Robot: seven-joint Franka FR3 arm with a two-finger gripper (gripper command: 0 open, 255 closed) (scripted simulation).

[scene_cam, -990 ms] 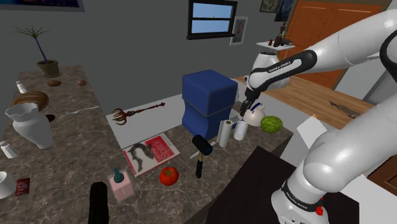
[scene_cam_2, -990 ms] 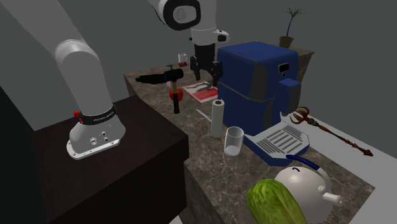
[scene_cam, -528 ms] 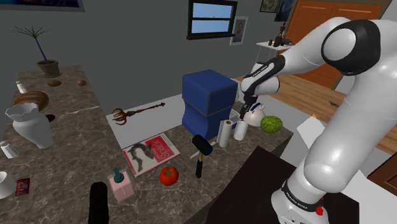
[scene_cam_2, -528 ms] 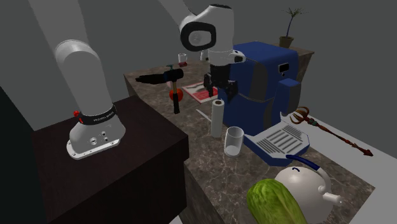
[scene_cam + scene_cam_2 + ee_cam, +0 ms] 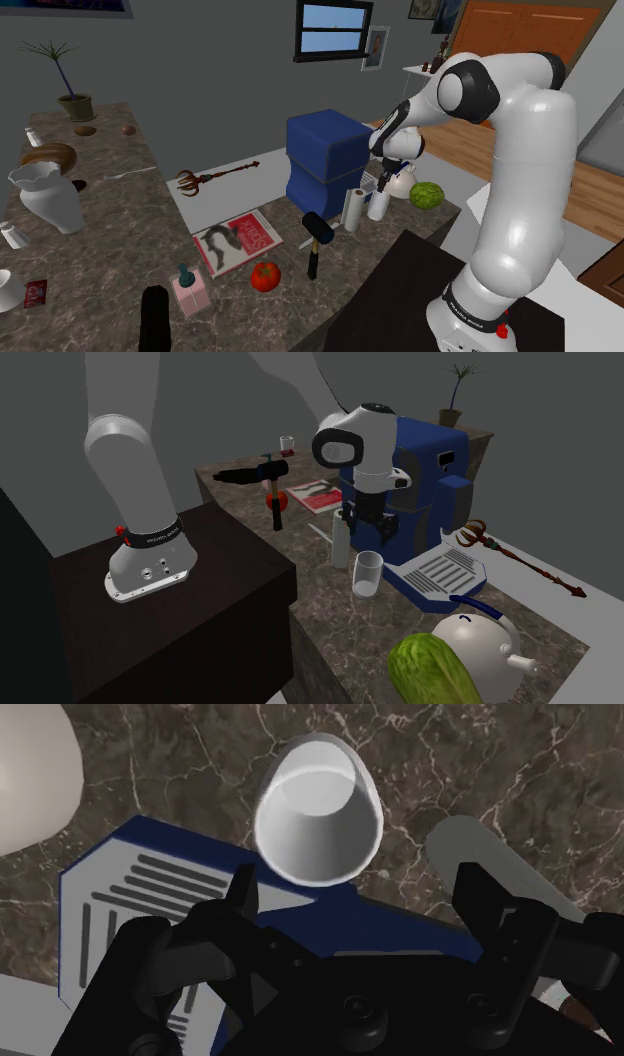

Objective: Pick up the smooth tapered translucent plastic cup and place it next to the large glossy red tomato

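Hovering above the translucent cup, the black gripper has its fingers spread wide and grips nothing. From the wrist view, the cup's open rim sits just ahead of the gap between the fingers, untouched. The cup stands upright on the marble counter, just beside the slotted tray of the blue coffee machine and near a paper towel roll. The red tomato lies well apart from the cup, past the hammer and near a magazine.
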